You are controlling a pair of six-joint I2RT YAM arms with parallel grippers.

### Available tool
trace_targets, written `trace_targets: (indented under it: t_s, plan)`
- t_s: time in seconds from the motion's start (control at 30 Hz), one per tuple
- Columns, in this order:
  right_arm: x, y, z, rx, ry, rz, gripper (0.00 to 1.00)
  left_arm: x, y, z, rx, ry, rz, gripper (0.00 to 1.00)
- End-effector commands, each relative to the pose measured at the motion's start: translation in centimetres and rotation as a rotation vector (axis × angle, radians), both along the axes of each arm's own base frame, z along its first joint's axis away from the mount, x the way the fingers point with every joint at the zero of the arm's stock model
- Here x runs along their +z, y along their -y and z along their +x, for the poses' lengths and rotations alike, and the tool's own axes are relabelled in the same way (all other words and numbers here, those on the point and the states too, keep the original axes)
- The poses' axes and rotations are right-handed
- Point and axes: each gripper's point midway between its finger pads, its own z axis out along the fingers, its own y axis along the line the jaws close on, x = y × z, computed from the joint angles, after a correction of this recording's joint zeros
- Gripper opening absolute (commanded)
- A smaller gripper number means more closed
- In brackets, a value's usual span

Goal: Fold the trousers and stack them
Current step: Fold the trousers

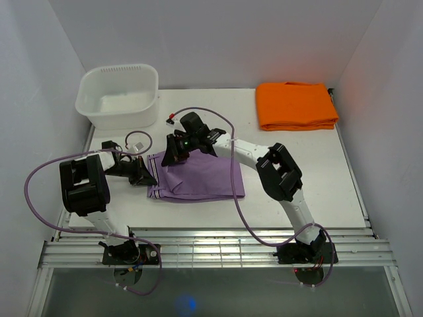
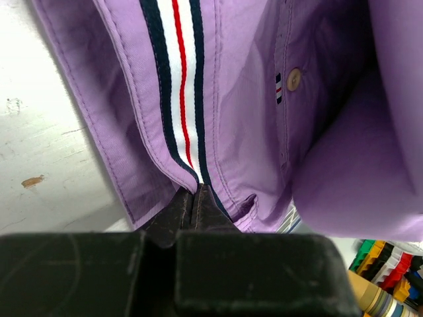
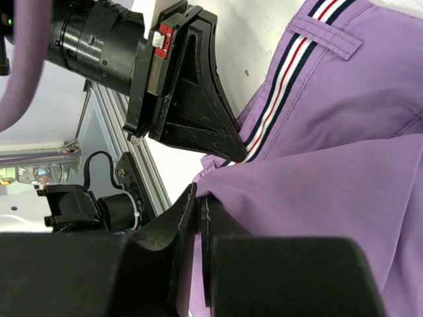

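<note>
Trousers: the trousers (image 1: pixel 198 179) lie as a short lilac rectangle, left of centre on the table (image 1: pixel 317 178).
Left gripper: the left gripper (image 2: pixel 198 191) is clamped on the striped waistband (image 2: pixel 178 79), at the left edge of the cloth.
Right gripper: the right gripper (image 3: pixel 200 198) is pinched on an upper cloth layer, just beside the left one.
Done: the long legs look already folded over.
Left to do: probably one more fold, then the stacking.
Around: orange folded cloth (image 1: pixel 295 105) at upper right, well apart; white tub (image 1: pixel 119 120) at upper left.
</note>
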Motion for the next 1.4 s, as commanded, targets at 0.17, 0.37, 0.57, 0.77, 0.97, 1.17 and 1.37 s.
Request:
trace_targets:
  t_s: [0.17, 0.37, 0.57, 0.77, 0.97, 1.17, 1.37]
  plan:
    - [3.1, -2.5, 0.0, -0.018, -0.047, 0.117, 0.08, 0.2, 0.5, 0.1, -0.014, 0.017, -0.008, 0.00]
    - [3.2, -3.5, -0.7, -0.012, -0.079, 0.144, 0.08, 0.0, 0.4, 0.1, -0.010, 0.012, -0.008, 0.00]
    - [2.1, -4.4, -0.8, -0.007, -0.086, 0.143, 0.08, -0.1, 0.6, 0.0, -0.013, 0.002, -0.015, 0.00]
    - [0.8, -4.7, -0.7, -0.008, -0.090, 0.136, 0.08, -0.1, 0.5, 0.0, -0.013, 0.002, -0.014, 0.00]
    - [2.4, -4.8, -0.5, 0.021, -0.020, 0.176, 0.42, 0.5, -1.2, 0.9, 0.025, 0.030, 0.059, 0.24]
    - [7.0, -2.7, 1.2, 0.045, 0.159, 0.212, 0.75, 3.0, -6.8, 2.2, 0.145, 0.078, 0.167, 0.55]
    - [12.5, 1.5, 3.3, 0.112, 0.353, 0.246, 0.98, 7.1, -10.4, 2.9, 0.163, 0.223, 0.239, 0.62]
